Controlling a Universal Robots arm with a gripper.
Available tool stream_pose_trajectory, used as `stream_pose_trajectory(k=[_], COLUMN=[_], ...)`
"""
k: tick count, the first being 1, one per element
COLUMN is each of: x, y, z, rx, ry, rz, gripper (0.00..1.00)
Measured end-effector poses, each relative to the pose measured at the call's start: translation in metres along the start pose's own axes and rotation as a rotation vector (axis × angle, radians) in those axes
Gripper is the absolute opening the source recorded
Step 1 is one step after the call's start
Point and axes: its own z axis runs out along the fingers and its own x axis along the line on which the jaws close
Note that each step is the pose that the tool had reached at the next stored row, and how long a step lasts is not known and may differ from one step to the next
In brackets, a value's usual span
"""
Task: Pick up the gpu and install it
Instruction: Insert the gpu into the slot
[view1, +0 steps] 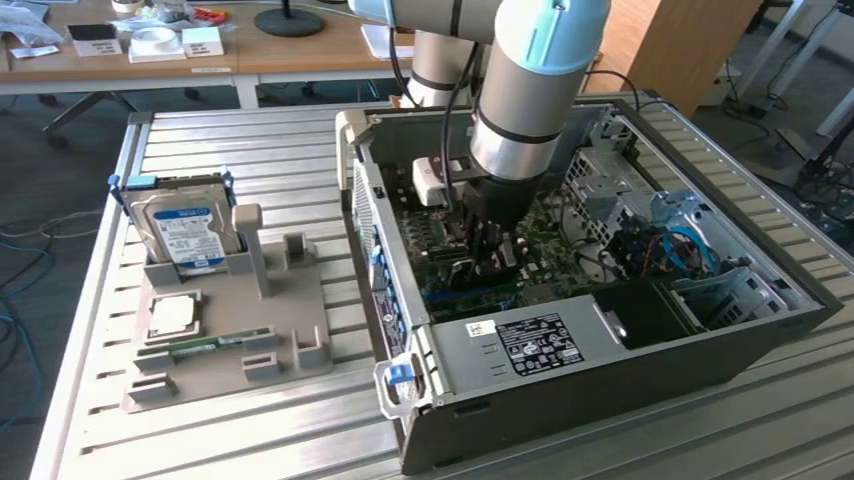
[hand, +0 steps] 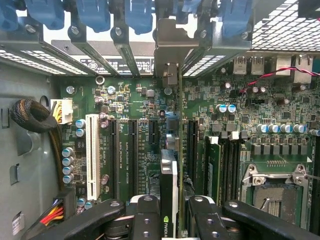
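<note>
Our arm reaches straight down into the case; gripper pinching the gpu edge-on over the motherboard slots.

The exterior view is looking down at an angle from well above the table, taking in the whole open computer case and the arm reaching into it. The wrist view is looking close along the tool onto the motherboard, the area both views are sharing.
</note>
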Motion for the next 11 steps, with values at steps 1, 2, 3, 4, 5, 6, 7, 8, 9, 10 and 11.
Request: stream_pose_trajectory(k=[1, 2, 3, 4, 5, 6, 7, 8, 9, 10, 11], x=[0.0000, 0.0000, -0.0001, -0.0007, -0.0012, -0.0014, -0.0015, -0.0015, -0.0016, -0.0016, -0.0016], y=[0.0000, 0.0000, 0.0000, 0.0001, 0.0001, 0.0000, 0.0000, 0.0000, 0.0000, 0.0000, 0.0000], z=[0.0000, 0.0000, 0.0000, -0.0001, -0.0001, -0.0001, -0.0001, 0.0000, 0.0000, 0.0001, 0.0001], rx=[0.0000, 0.0000, -0.0001, -0.0001, -0.0002, -0.0002, -0.0001, -0.0001, -0.0001, 0.0000, 0.0000], ry=[0.0000, 0.0000, 0.0001, 0.0005, 0.0006, 0.0005, 0.0003, 0.0003, 0.0002, 0.0001, 0.0001], rz=[0.000, 0.000, 0.000, 0.000, 0.000, 0.000, 0.000, 0.000, 0.000, 0.000, 0.000], gripper=[0.26, 0.26, 0.26, 0.26, 0.26, 0.26, 0.26, 0.26, 0.26, 0.26, 0.26])
